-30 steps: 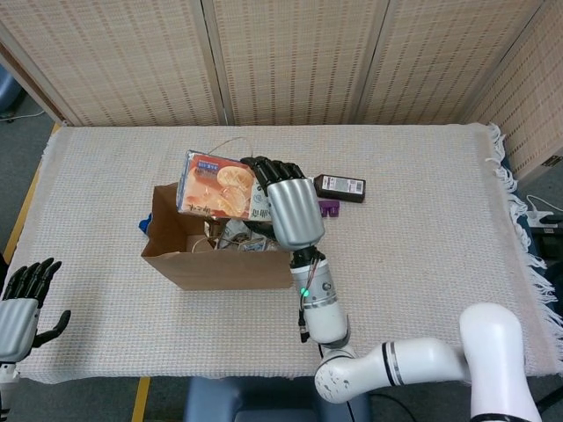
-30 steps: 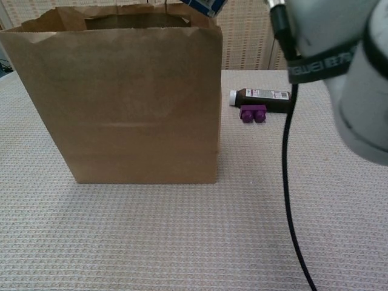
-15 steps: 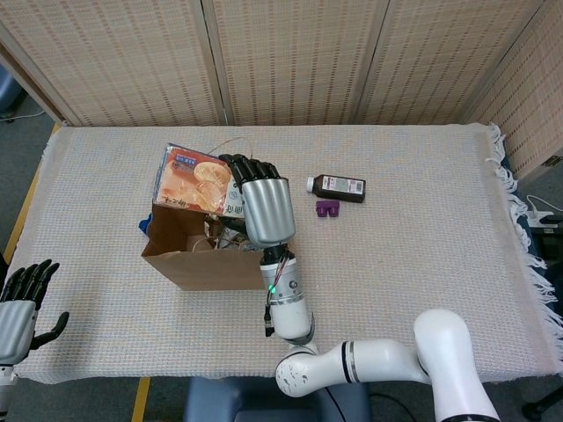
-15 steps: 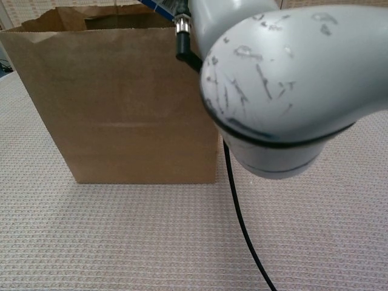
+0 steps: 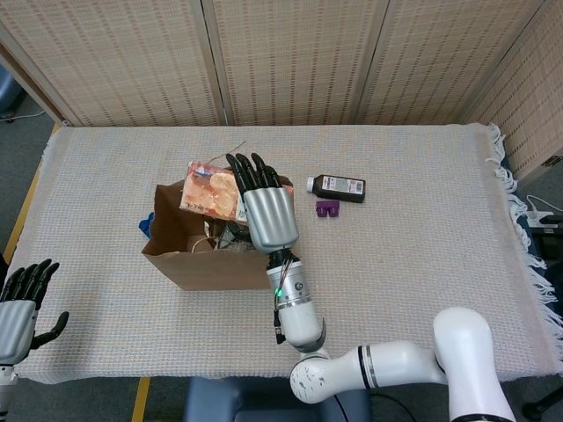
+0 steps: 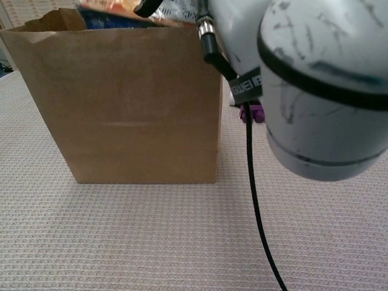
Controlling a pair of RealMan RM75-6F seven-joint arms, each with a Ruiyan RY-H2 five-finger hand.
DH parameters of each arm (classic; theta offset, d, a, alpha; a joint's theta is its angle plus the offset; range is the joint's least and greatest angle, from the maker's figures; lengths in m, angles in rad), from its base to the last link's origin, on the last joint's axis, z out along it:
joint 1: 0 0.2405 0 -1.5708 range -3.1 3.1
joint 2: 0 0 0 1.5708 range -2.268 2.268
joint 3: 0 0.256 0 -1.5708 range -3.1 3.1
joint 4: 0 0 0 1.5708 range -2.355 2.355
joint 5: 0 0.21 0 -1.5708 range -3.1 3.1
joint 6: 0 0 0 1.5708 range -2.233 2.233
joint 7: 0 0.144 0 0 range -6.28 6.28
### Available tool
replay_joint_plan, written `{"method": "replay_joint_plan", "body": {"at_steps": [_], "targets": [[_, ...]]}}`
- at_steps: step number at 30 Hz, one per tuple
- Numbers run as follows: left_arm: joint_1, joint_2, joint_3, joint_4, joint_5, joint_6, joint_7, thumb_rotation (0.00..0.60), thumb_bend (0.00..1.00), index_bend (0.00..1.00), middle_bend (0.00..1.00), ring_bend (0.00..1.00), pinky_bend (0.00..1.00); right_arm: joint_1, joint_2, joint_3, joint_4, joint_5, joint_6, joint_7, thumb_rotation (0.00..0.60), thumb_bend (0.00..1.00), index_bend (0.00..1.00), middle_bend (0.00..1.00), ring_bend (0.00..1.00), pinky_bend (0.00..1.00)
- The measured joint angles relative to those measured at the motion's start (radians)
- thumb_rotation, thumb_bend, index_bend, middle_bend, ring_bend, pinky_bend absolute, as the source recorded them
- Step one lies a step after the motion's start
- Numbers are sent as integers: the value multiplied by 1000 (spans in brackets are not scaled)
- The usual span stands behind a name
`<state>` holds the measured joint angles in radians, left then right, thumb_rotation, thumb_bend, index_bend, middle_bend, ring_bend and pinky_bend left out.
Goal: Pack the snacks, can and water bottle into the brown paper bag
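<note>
Over the open brown paper bag [image 5: 211, 264], the right hand [image 5: 264, 211], fingers extended, rests on a snack packet [image 5: 211, 191]; the left hand [image 5: 22, 312] hangs empty, fingers apart.

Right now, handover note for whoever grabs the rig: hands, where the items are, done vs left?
Right hand: over the brown paper bag, fingers stretched out on the orange snack pack; whether it grips the pack can't be told.
Left hand: idle near the table's front left corner, fingers apart, holding nothing.
Snack pack: lies tilted across the bag's open top, not down inside yet.
Bag: upright, several items already inside, too cluttered to identify.
Outside the bag: dark bottle lying on its side and a small purple piece beside it.
Left: seat the snack pack, then check the bag's contents.
</note>
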<state>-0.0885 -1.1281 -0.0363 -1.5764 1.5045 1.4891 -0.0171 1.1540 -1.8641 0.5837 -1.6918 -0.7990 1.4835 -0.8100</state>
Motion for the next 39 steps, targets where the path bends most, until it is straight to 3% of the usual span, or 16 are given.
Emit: {"method": "replay_joint_plan", "body": {"at_steps": [8,14,17,23,24,27,30,34,39], "targets": [[0,-1,0,-1,-1,0,5,600,362,45,0,0,0,-55,80,-21,-136,-25,12,-3,600,180,0,61,0,142],[4,0,1,-2,-3,3,4,600,361,45,0,0,0,-163,216,-100,-333,-70,39,-6,600,180,0,61,0,118],[5,0,1,-2,-2,5,2,600,361,44,0,0,0,-257,342,-186,-444,-128,62,-2,600,180,0,32,0,87],[6,-3,0,-4,-2,8,22,600,363,34,0,0,0,-531,662,-455,-535,-361,118,133,600,180,0,0,0,39],[6,-4,0,-5,-2,8,26,600,363,33,0,0,0,-591,708,-515,-529,-421,131,191,600,180,0,0,0,35],[5,-6,-2,-7,-4,8,42,600,364,31,0,0,0,-708,773,-631,-474,-554,171,356,600,180,0,0,0,20],[3,-9,-4,-9,-5,7,52,600,364,26,0,0,0,-815,796,-704,-356,-639,218,498,600,179,0,0,0,2],[2,-9,-4,-10,-5,7,57,600,363,21,0,0,0,-924,785,-746,-151,-699,273,581,600,179,0,0,0,0],[4,-9,-1,-7,1,11,44,600,363,15,0,0,0,-1042,735,-756,73,-732,311,669,600,179,0,0,0,0]]}}
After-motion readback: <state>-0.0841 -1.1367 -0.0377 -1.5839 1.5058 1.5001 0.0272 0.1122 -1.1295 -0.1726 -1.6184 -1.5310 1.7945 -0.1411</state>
